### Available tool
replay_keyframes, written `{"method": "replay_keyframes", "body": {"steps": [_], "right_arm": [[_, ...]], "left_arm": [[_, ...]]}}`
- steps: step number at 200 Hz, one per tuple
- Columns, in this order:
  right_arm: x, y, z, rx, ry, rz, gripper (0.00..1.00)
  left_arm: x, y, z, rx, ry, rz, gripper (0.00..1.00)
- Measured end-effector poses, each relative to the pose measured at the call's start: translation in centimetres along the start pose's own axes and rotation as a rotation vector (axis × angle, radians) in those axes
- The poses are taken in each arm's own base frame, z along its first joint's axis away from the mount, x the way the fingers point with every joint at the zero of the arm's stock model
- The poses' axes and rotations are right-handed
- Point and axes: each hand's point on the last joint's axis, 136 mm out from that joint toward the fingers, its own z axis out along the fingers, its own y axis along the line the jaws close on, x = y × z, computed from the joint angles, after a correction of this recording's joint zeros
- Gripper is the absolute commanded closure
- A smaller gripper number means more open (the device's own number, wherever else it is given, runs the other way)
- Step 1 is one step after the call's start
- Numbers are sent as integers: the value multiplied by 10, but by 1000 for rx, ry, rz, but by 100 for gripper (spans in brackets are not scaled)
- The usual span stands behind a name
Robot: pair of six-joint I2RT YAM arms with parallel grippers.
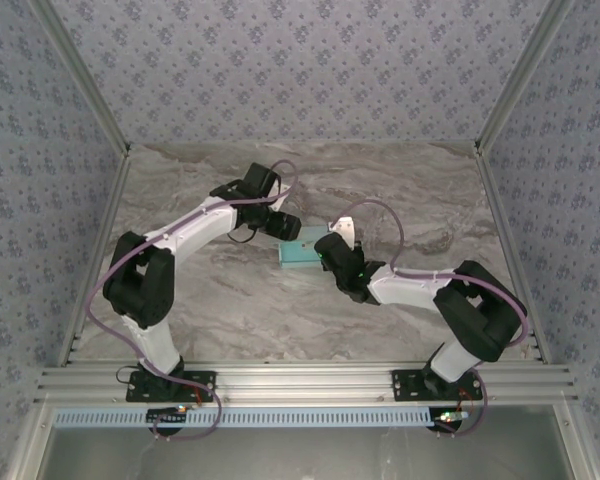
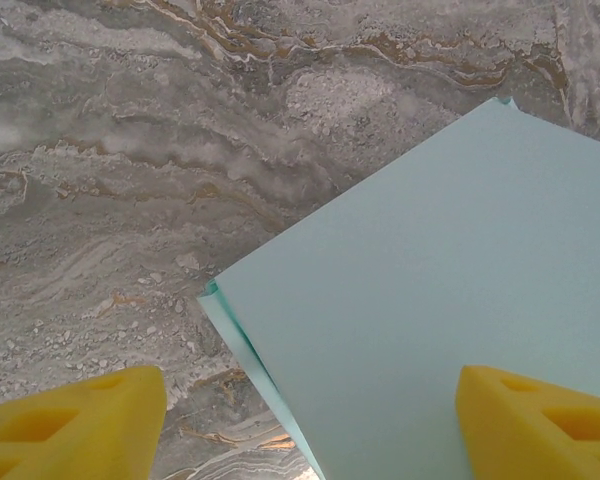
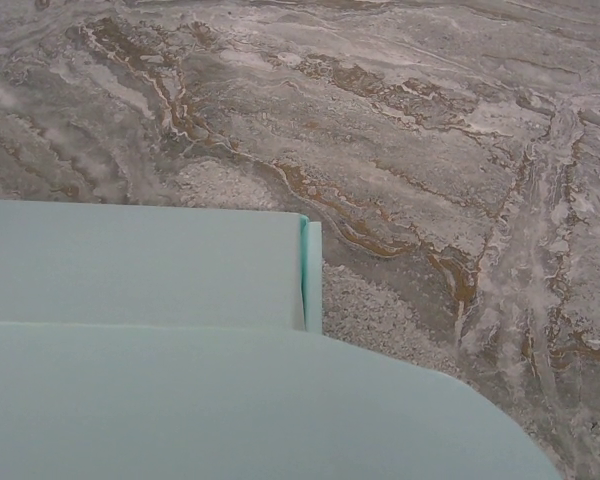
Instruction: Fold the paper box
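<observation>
The paper box (image 1: 302,251) is a pale cyan folded card lying mid-table between the two arms. My left gripper (image 1: 282,227) hovers at its far left end. In the left wrist view its yellow fingertips (image 2: 80,425) stand wide apart, open, astride the box (image 2: 430,300); the left one is clear of the box's folded edge. My right gripper (image 1: 328,258) meets the box's right end. In the right wrist view a rounded flap (image 3: 240,410) rises close to the camera and hides the fingers, above a flat panel (image 3: 140,260). Whether those fingers pinch the card is hidden.
The marble-patterned table (image 1: 400,190) is fenced by patterned walls at the back and sides, with metal posts (image 1: 510,90) at the corners. An aluminium rail (image 1: 300,382) carrying both arm bases runs along the near edge.
</observation>
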Motion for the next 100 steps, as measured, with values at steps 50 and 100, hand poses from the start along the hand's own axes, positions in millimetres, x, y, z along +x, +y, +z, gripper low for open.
{"method": "replay_keyframes", "body": {"steps": [50,100], "right_arm": [[-1,1,-10,-28,20,-39,57],[-9,7,-46,-103,21,-75,44]], "left_arm": [[7,0,8,13,6,-17,26],[13,1,18,16,-1,-53,27]]}}
